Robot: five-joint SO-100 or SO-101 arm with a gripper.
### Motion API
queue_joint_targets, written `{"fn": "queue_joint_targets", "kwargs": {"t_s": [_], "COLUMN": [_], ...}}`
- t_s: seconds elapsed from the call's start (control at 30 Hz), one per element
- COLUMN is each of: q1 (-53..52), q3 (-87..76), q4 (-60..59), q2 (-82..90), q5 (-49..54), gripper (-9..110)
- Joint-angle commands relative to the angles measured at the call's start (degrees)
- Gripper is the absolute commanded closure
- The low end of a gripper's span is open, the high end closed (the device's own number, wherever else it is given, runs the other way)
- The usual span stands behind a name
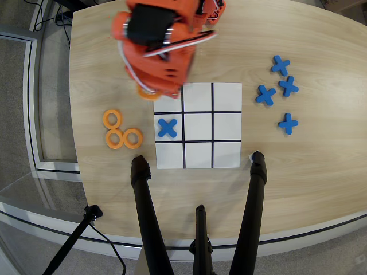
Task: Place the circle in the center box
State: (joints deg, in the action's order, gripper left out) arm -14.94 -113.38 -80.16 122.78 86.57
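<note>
The arm [163, 48] hangs over an orange ring [148, 93] just off the grid's top-left corner, its claw hidden so I can't tell its grip, and the pick looks underway; next, carry it to the empty middle square [198, 126].

Premises appear to be an office or lab-type room set up for a robot demonstration. A large rounded worktop [321, 166] with a pale wood-grain surface stands on a grey carpeted floor [17, 103], with black cables [49, 20] trailing at the upper left corner and black tripod legs [146, 217] planted on the near edge. An orange robot arm [157, 43] is mounted above a printed white grid sheet [226, 154], with loose blue crosses [284, 86] and orange rings [121, 132] laid out either side.
</note>
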Motion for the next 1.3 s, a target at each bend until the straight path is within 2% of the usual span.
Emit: {"fn": "queue_joint_targets", "kwargs": {"t_s": [0.0, 0.27, 0.6, 0.93, 1.27], "q1": [8.26, 20.21, 18.72, 18.28, 20.65], "q3": [-0.18, 4.57, 22.68, 24.70, 25.40], "q4": [1.58, 11.16, 15.12, 18.02, 18.11], "q2": [1.58, -13.01, -40.69, -50.71, -53.61], "q5": [-4.66, -11.95, -14.24, -15.29, -17.75], "gripper": [102, 102, 102, 102, 102]}}
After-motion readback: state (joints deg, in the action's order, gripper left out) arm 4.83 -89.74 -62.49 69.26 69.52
